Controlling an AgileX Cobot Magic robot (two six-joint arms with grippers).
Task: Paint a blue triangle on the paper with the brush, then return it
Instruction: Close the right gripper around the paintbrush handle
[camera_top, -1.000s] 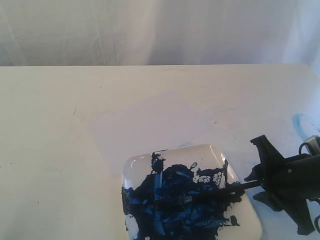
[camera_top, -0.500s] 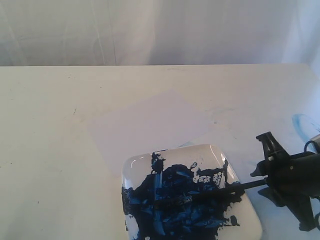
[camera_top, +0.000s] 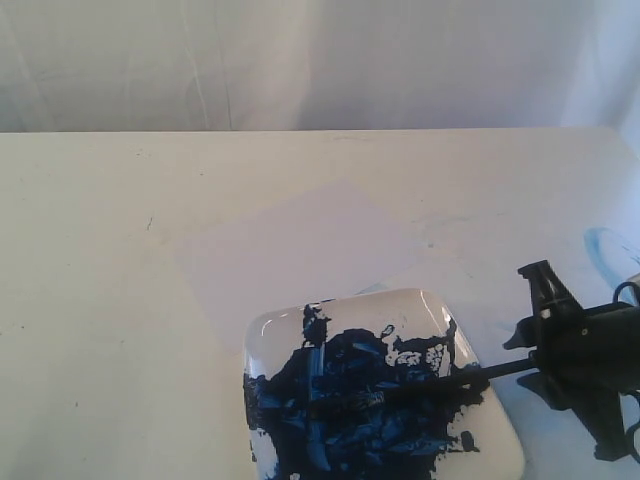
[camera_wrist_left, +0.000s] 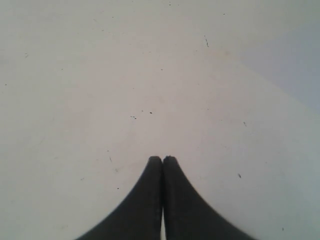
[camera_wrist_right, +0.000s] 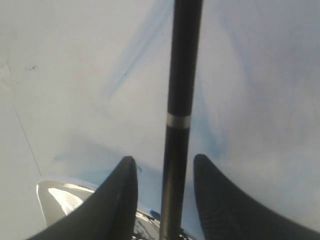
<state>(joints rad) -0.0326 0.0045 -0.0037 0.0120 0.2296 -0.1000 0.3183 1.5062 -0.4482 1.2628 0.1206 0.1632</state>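
Note:
The black-handled brush lies across the white plate, bristles in the dark-blue paint blob, handle sticking out to the right. My right gripper is open at that handle end. In the right wrist view the brush runs between the fingers of the right gripper with a gap on each side. The paper lies behind the plate; I see no blue triangle on it. My left gripper is shut on nothing above bare table and does not show in the exterior view.
Faint light-blue smears mark the table at the far right, and show under the brush as smears in the right wrist view. The plate's corner lies beside one right finger. A pale curtain hangs behind the table's far edge.
My right gripper has drawn back a little to the right, away from the plate. The brush has stayed on the plate.

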